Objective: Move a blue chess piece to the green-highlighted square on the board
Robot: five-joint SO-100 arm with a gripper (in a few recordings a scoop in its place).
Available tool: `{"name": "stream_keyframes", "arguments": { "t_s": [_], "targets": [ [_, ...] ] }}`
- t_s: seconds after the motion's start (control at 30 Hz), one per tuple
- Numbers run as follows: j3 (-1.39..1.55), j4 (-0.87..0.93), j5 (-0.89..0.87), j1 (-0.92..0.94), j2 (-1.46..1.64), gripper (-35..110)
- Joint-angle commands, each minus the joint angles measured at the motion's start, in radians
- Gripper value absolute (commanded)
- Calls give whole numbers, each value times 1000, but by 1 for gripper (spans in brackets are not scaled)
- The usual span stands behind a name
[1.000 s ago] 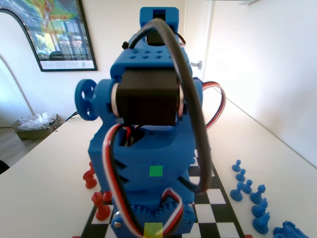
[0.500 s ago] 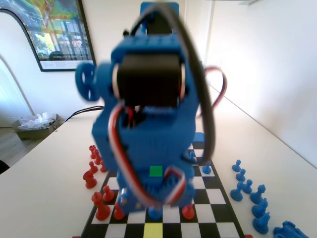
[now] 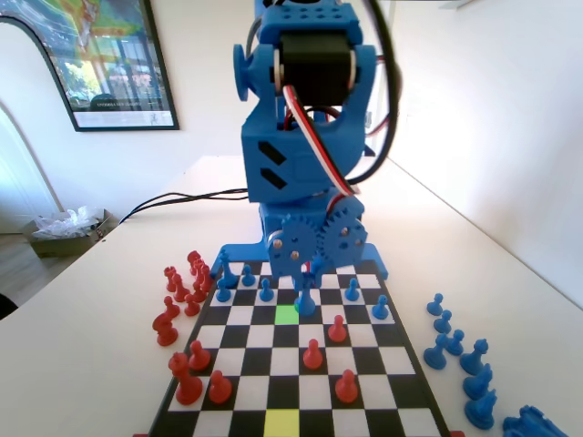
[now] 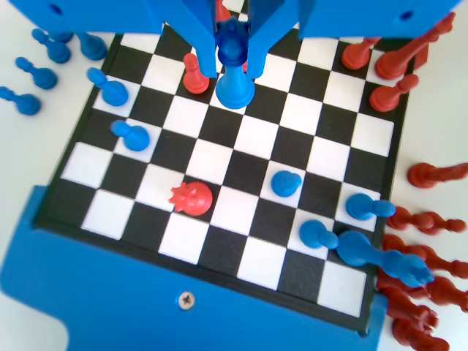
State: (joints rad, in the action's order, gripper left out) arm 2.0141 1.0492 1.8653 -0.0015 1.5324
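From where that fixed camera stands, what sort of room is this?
Probably a home or office room, not a workshop: a framed poster on a white wall, a long white table, and a chess board.

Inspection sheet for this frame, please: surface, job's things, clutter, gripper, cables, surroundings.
Surface: board on a white table.
Job's things: blue piece held between the jaws, beside the green square in the fixed view.
Clutter: captured red pieces left of the board, blue pieces right, fixed view.
Gripper: gripper shut on the blue piece.
Cables: black cables across the table.
Surroundings: framed poster, box on the floor.
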Motion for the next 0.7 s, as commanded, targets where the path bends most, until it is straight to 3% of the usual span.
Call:
{"name": "stream_keyframes", "arguments": {
  "t_s": [0.0, 0.67],
  "targets": [
    [37, -48, 25, 29, 103, 1],
    [127, -202, 66, 117, 12, 1]
  ]
}}
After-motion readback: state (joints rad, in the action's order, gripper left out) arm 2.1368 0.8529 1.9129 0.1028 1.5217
